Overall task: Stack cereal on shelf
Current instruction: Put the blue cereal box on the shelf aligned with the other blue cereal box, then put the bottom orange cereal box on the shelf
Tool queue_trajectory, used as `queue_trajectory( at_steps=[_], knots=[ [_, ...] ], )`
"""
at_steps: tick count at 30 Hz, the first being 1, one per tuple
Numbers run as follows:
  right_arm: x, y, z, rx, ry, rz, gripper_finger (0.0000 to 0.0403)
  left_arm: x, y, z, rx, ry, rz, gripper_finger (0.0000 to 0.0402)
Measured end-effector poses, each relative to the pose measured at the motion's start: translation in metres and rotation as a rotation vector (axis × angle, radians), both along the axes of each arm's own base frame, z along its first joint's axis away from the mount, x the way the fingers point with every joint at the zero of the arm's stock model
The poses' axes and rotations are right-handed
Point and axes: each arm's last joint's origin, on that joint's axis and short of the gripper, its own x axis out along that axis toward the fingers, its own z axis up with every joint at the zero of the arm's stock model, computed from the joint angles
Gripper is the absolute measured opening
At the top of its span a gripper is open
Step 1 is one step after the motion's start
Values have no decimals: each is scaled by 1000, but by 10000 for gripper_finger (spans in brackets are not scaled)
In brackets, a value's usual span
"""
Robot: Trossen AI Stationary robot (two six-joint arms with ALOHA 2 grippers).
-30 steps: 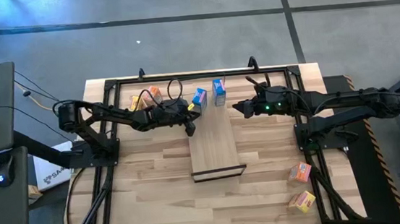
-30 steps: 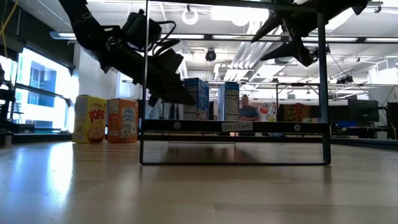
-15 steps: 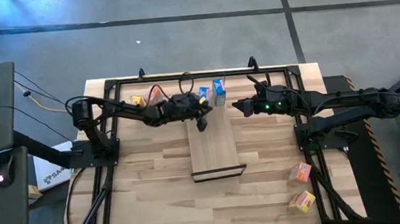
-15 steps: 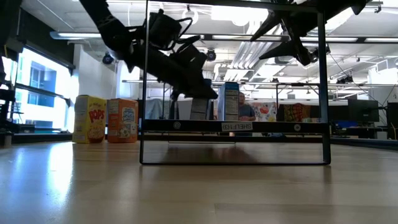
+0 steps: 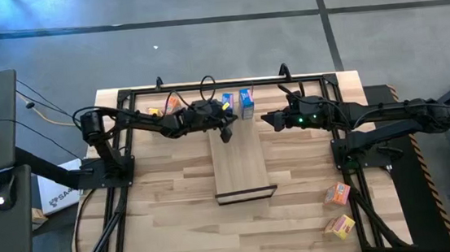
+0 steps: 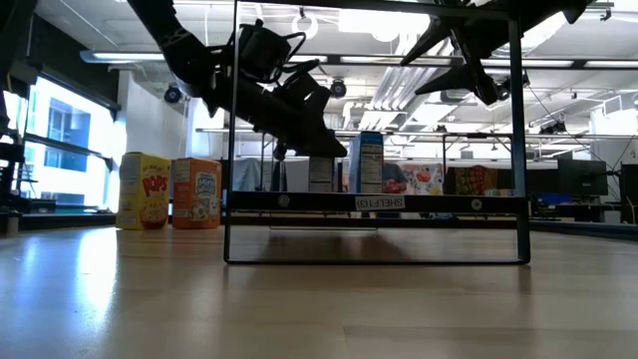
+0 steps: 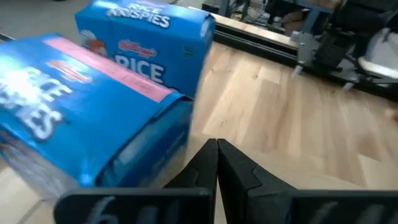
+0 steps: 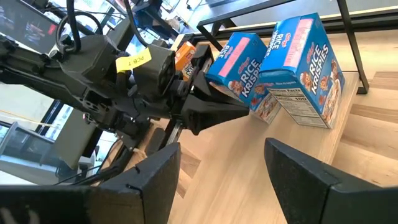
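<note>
- High view puts two blue cereal boxes [image 5: 237, 104] at the shelf's [image 5: 240, 161] 12 o'clock end, side by side; the right one [image 5: 247, 102] stands square, the left one [image 5: 228, 104] about square too, touching or nearly touching it.
- Left tool [image 5: 226, 133] hovers over the shelf at about 7 o'clock of the left box, its fingers pressed fully together and holding nothing; the left wrist view shows its closed tip [image 7: 216, 163] just beside that box's lower edge.
- Judged step: nudging the left box into line with its neighbour. To do it well, push low on the box with the closed tip, slowly and along the shelf's length, so it slides rather than tips; stop once the two faces are flush.
- Right tool [image 5: 266, 122] hovers at 3 o'clock of the boxes, off the shelf's edge, fingers part open and empty.
- Remaining cereal: a yellow box [image 6: 143, 190] and an orange box [image 6: 195, 192] at 10 o'clock on the bench [image 5: 166, 204], two more [image 5: 338, 208] at 4 o'clock.
- Against one second ago: the left tool has moved a little further over the shelf, and the left blue box, then skewed and already close to its neighbour, now stands about square. The right arm has not moved.
</note>
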Motion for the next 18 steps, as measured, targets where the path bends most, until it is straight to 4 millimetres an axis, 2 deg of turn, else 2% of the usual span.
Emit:
queue_trajectory(
  at_steps=[3, 5, 8, 12, 15, 18],
  knots=[
    [0, 0, 0, 0, -1, 0, 229, -1, -3, 4, -60, -17, -45, 0],
    [0, 0, 1, -1, -7, 1, 229, -3, -6, 15, -82, -54, -75, 0],
    [0, 1, 2, 7, -10, 32, 229, -13, -12, 38, -109, -74, -116, 0],
    [-4, 4, 5, 31, -20, 115, 229, -34, -25, 81, -119, -138, -152, 0],
    [-13, 8, 4, 152, 12, 193, 229, -52, -40, 110, -122, -193, -182, 0],
    [-25, 18, 1, 359, 169, 247, 229, -67, -55, 134, -129, -273, -195, 0]
  ],
)
